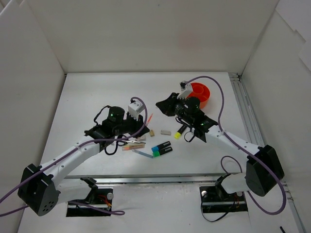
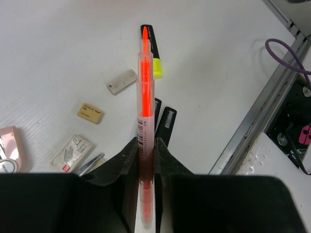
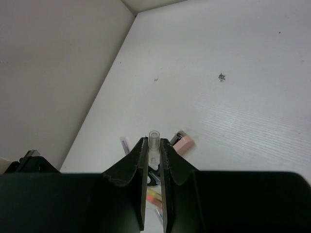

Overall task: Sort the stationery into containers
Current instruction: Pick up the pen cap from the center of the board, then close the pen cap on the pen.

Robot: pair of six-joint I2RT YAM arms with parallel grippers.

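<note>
Left gripper [image 2: 147, 145]: jaws clamped on a thin orange pen [image 2: 145, 87], which runs straight out past the fingertips, tip pointing away. It is held above the table [image 1: 97, 92], over the scattered items.

Under and around it, lying on the table:
- yellow-ended highlighter [image 2: 154, 53]
- grey eraser [image 2: 121, 81]
- beige eraser [image 2: 90, 112]
- pink eraser [image 2: 12, 145]

Right gripper [image 3: 154, 141]: jaws pinched on the orange pen's clear cap [image 3: 154, 134], whose round end just shows beyond the fingertips. The top view puts this gripper just left of the orange cup [image 1: 201, 93], which stands at the far right of the table.

The blue-ended highlighter [image 1: 163, 146] and green-ended highlighter [image 1: 164, 151] lie side by side near the middle of the table, well apart from the cup.
</note>
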